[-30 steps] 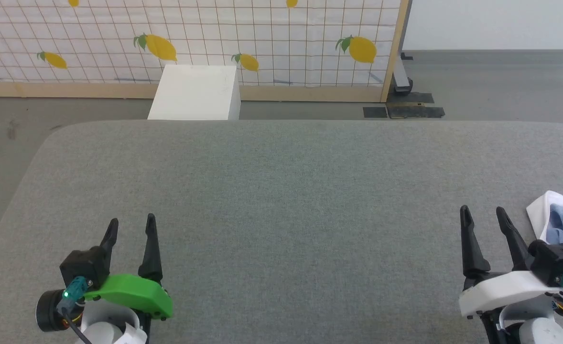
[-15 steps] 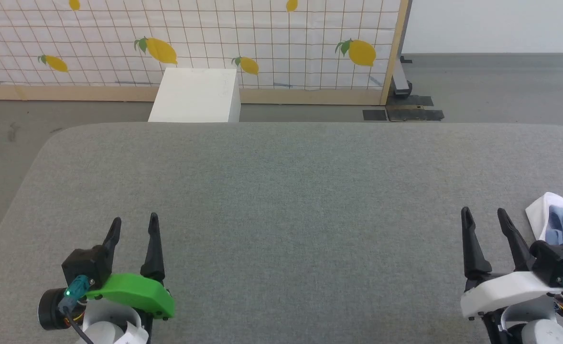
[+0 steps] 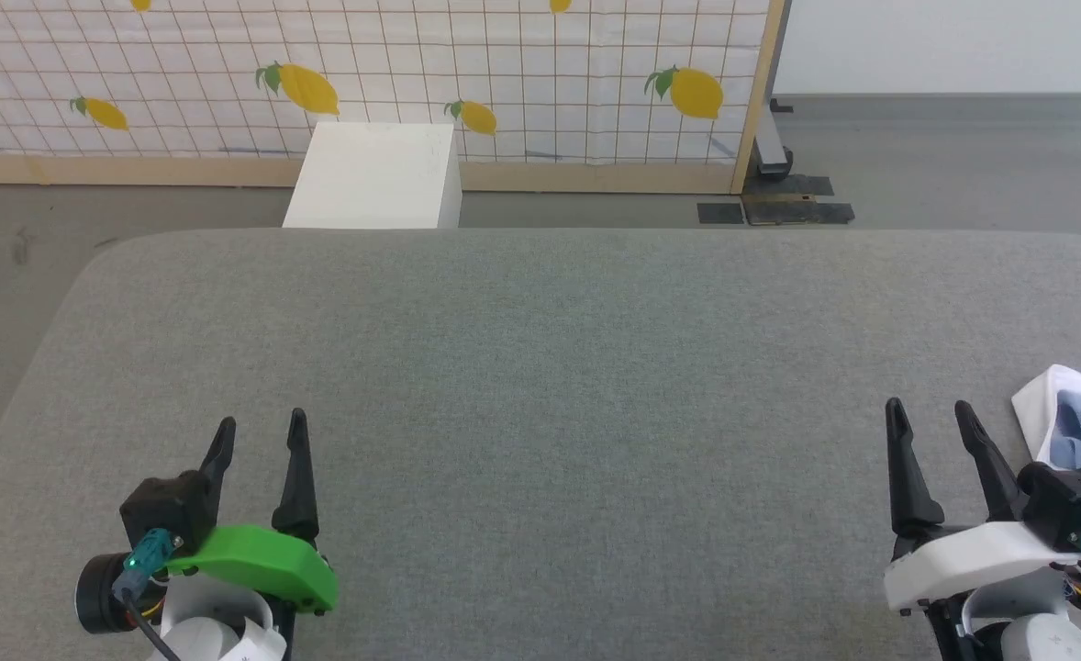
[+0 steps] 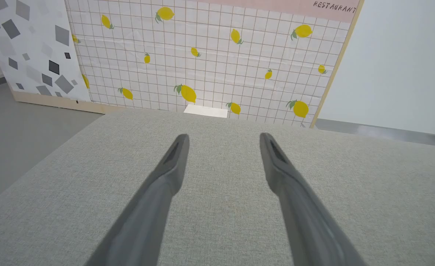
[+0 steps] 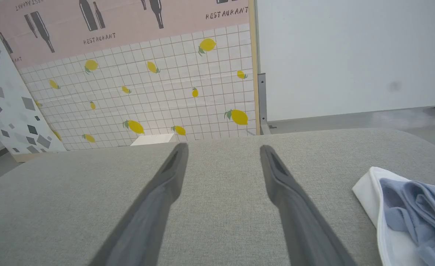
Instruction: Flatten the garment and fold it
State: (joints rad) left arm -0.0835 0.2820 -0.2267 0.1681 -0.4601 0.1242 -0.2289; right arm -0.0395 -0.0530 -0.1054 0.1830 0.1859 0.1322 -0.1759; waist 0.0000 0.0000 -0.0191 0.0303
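The garment (image 3: 1080, 424) lies bunched at the right edge of the grey padded table (image 3: 559, 386), light-blue knit with a white part along its left side; most of it runs out of the head view. In the right wrist view the garment (image 5: 409, 207) sits at the lower right. My right gripper (image 3: 929, 410) is open just left of the garment and apart from it, nothing between its fingers (image 5: 165, 184). My left gripper (image 3: 261, 424) is open near the table's front left over bare fabric, empty as well, its fingers (image 4: 169, 173) spread.
A white box (image 3: 375, 174) stands on the floor behind the table's far edge. A lemon-patterned partition (image 3: 366, 73) with a wooden frame rises behind it. Dark floor plates (image 3: 774, 213) lie at the partition's right foot.
The head view bobbed slightly down and back up. Neither gripper nor the garment has moved on the table.
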